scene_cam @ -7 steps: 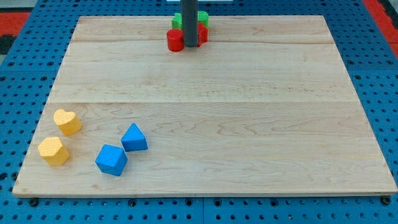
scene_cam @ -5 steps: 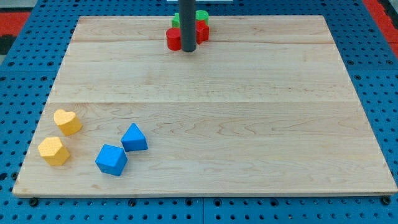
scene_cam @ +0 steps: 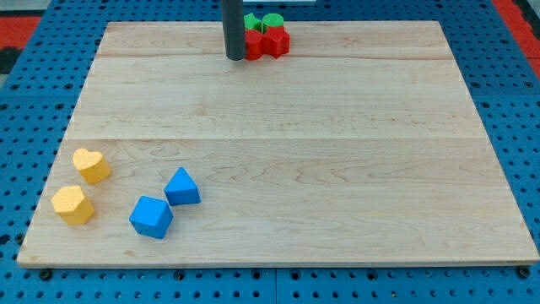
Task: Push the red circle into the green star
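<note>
My tip [scene_cam: 235,57] stands near the board's top edge, just left of a tight cluster of red and green blocks. The red circle [scene_cam: 254,47] lies right beside the tip, pressed against another red block [scene_cam: 278,42] on its right. Green pieces [scene_cam: 264,22], the green star among them, sit directly behind the red ones and touch them. The rod hides the left edge of the red circle. I can make out the separate green shapes.
Two yellow blocks, a heart [scene_cam: 91,165] and a hexagon [scene_cam: 72,204], lie at the view's lower left. A blue cube [scene_cam: 151,217] and a blue triangle [scene_cam: 181,187] lie just right of them. The wooden board [scene_cam: 287,143] rests on a blue pegboard.
My tip has moved left, from in front of the cluster to its left side. The red circle has shifted right and now sits against the other red block, under the green pieces.
</note>
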Motion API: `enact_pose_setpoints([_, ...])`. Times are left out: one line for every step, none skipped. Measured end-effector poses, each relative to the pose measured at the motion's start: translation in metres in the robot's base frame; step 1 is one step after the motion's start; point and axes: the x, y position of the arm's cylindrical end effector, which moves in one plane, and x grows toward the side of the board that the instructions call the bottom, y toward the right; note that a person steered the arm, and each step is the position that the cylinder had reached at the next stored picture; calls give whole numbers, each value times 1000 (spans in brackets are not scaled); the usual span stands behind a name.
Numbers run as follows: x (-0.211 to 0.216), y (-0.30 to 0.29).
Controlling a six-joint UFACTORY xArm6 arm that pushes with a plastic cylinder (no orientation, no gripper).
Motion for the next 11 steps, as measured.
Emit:
enact_pose_setpoints([12,-5])
enact_pose_setpoints([30,-17])
enact_pose_setpoints([30,-19])
enact_pose_setpoints([31,-31])
enact_pose_setpoints([41,-134])
enact_pose_setpoints([42,-248])
enact_pose_setpoints([69,-250])
enact_pose_setpoints([152,-250])
enact_pose_setpoints([224,-250])
enact_pose_setpoints([287,-250])
enact_pose_setpoints([324,-244])
